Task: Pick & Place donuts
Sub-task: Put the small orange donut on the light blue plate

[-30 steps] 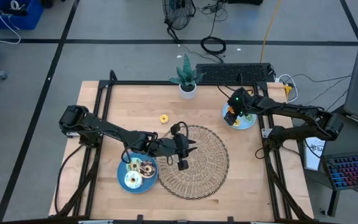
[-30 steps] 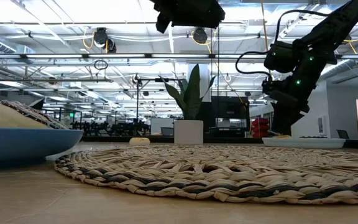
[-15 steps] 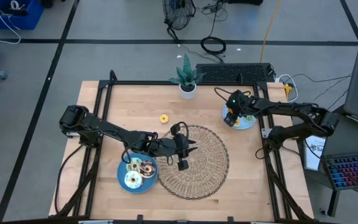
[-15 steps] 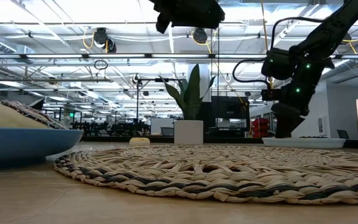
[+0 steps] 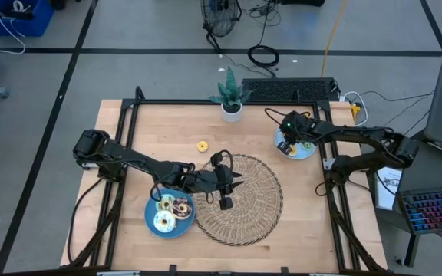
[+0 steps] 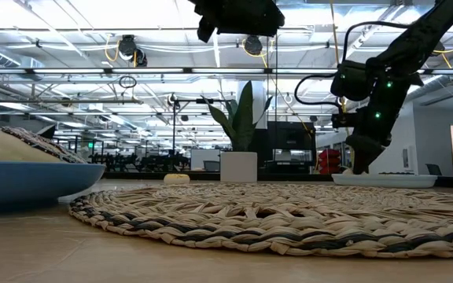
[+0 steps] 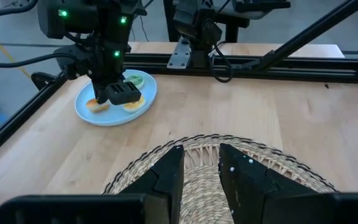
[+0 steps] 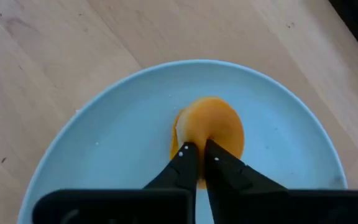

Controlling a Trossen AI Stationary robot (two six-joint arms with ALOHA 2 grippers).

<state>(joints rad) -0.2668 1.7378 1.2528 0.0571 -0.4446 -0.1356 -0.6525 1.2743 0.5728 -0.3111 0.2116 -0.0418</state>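
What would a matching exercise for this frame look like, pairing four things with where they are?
Things:
1. right gripper
2. left gripper
3. yellow donut
4. plant

Places:
A. at the table's far edge, in a white pot
B. alone on the bare wood, between the plant and the mat
C. over the mat's far half
D. down on the orange donut in the right plate

Pairs: 1-D, 2-C, 3-B, 4-A
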